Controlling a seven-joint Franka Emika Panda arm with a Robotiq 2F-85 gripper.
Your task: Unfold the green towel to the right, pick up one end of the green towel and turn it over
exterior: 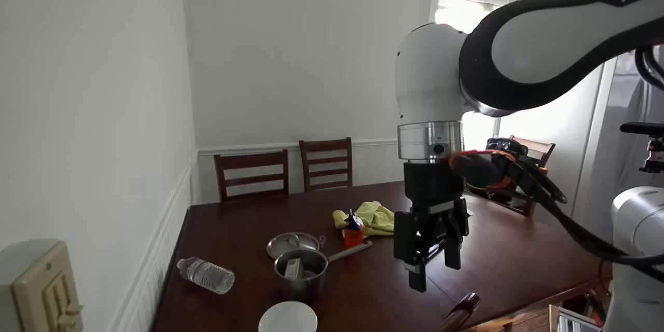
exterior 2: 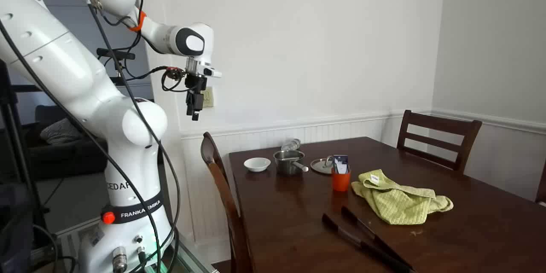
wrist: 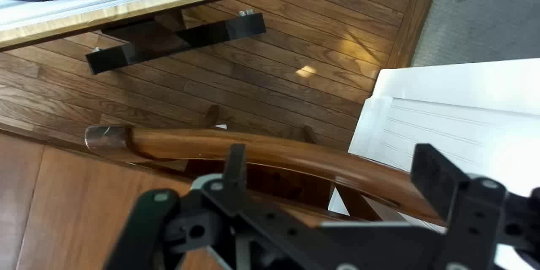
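The green towel (exterior 2: pixel 399 202) lies bunched and partly folded on the dark table (exterior 2: pixel 294 222), a pale tag showing on its far corner. In an exterior view the towel (exterior: pixel 374 218) sits behind the orange cup and reaches to the edge of the arm. My gripper (exterior 2: pixel 195 116) hangs high, pointing down, well away from the towel near the chair at the table's end. In the wrist view the gripper (wrist: pixel 329 158) stands open, its fingers wide apart with nothing between them. Below it are a chair back and floor; the towel is out of that view.
Beneath the gripper is a wooden chair back (wrist: pixel 270 147). An orange cup (exterior 2: pixel 341 181) stands beside the towel. Farther off are a metal pot (exterior: pixel 301 285), its lid (exterior: pixel 282 245), a white bowl (exterior: pixel 288 317) and a plastic bottle (exterior: pixel 206 275). Two long dark bars (exterior 2: pixel 362 243) extend near the towel.
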